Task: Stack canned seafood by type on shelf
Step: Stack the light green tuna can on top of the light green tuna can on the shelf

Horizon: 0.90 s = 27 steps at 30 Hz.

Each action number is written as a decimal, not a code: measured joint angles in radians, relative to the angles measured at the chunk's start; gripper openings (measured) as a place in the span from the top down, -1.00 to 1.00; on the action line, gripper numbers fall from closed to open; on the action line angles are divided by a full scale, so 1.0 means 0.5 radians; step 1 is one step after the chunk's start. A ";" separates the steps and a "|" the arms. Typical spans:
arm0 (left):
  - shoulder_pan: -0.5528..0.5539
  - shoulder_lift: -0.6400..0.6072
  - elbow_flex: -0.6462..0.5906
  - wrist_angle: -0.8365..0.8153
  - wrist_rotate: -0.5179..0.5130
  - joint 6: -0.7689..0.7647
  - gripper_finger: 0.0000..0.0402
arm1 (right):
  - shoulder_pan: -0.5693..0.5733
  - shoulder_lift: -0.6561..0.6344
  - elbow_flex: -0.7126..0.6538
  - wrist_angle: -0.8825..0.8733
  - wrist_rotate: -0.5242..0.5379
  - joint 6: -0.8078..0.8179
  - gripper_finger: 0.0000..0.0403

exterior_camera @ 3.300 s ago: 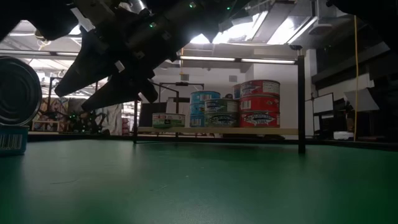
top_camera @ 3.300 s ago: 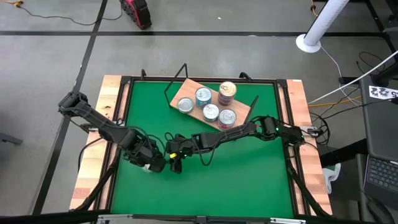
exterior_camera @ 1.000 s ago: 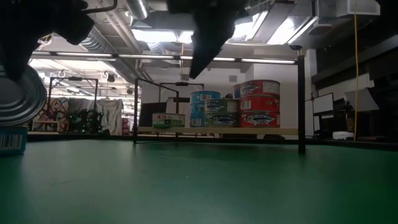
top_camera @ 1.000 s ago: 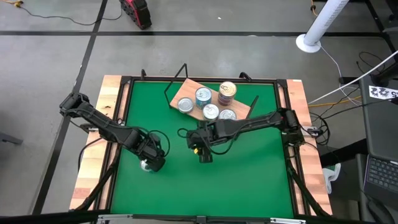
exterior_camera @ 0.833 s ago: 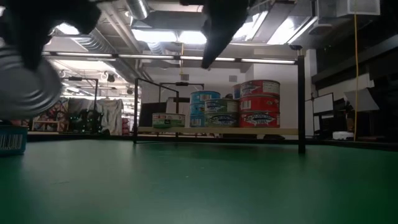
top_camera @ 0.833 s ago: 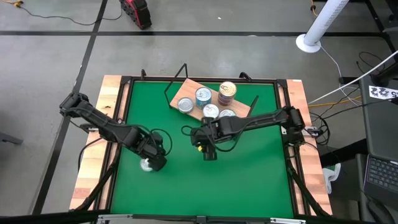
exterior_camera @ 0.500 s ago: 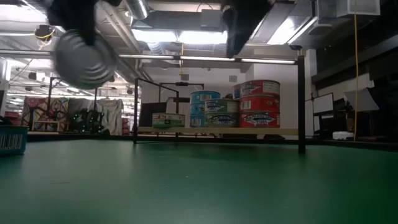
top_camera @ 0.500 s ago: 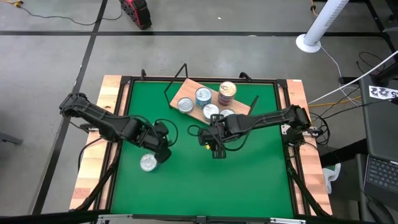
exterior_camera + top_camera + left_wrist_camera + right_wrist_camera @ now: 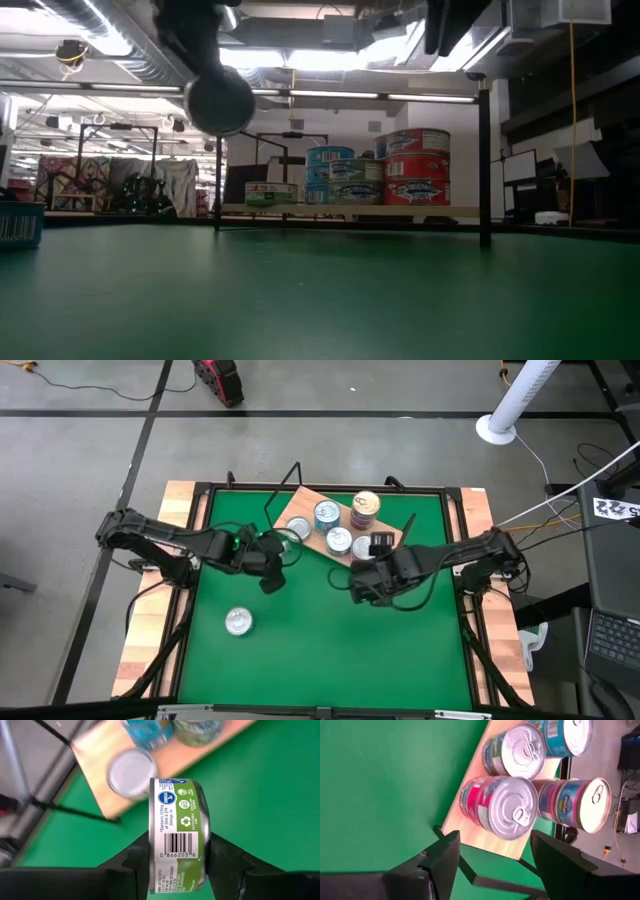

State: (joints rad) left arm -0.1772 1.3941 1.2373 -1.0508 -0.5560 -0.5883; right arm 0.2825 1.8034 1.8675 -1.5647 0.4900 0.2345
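My left gripper (image 9: 271, 572) is shut on a tin of canned seafood (image 9: 177, 835) with a green and white side label. It hangs in the air (image 9: 220, 100) short of the shelf's (image 9: 297, 503) near left end. The shelf, a wooden board on black wire supports, stands at the far middle of the green mat. It carries several tins, some stacked, among them a gold-topped one (image 9: 366, 505) and a red-labelled stack (image 9: 507, 807). Another silver-lidded tin (image 9: 238, 621) sits flat on the mat at the near left. My right gripper (image 9: 362, 590) hovers open and empty beside the shelf's near right end. My left gripper pinches the tin between its two fingers (image 9: 220, 857), one on each flat round face. The labelled side wall (image 9: 177, 847) shows between them. The fingers slant down from the table's left. The tin is on edge, lifted clear of the mat, one round face toward the table's near edge.
The green mat (image 9: 400, 650) lies in a black frame with wooden strips (image 9: 150, 630) along both sides. The shelf's wire supports (image 9: 282, 485) stick out at its ends. A cable loops in the air from my right arm (image 9: 430, 560).
My left gripper has lifted the green-labelled tin up from the near left, off the tin that stays there. It has carried it toward the shelf while rolling its wrist. My right gripper, open and empty, has risen and moved toward the table's right edge, beside the shelf's right end.
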 joint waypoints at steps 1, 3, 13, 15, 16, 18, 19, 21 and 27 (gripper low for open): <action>0.023 0.000 0.000 0.019 -0.032 0.068 0.27 | -0.001 -0.035 -0.031 0.000 -0.002 -0.004 -0.20; 0.067 0.000 0.000 0.059 -0.080 0.188 0.27 | -0.002 -0.129 -0.134 0.014 -0.002 -0.014 -0.20; 0.255 0.033 -0.005 0.262 -0.280 0.715 0.26 | -0.003 -0.889 -1.051 0.793 -0.126 0.030 -0.20; 0.283 0.058 -0.028 0.292 -0.319 0.804 0.26 | -0.003 -1.025 -1.239 1.038 -0.193 0.058 -0.20; 0.296 0.074 -0.049 0.328 -0.335 0.854 0.26 | -0.002 -1.085 -1.335 1.181 -0.216 0.064 -0.20; 0.318 0.109 -0.097 0.459 -0.338 0.969 0.26 | -0.002 -1.178 -1.513 1.463 -0.258 0.068 -0.20; 0.326 0.124 -0.118 0.534 -0.345 1.035 0.26 | -0.002 -1.209 -1.598 1.611 -0.286 0.069 -0.20; 0.336 0.174 -0.139 0.632 -0.402 1.152 0.26 | -0.002 -1.247 -1.748 1.880 -0.338 0.062 -0.20; 0.346 0.345 -0.140 0.839 -0.614 1.487 0.26 | -0.001 -1.216 -2.088 2.568 -0.528 0.047 -0.20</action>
State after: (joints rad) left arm -0.0044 1.5667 1.1675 -0.6315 -0.8629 0.1550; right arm 0.2821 1.1956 0.8234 -0.2806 0.2258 0.2579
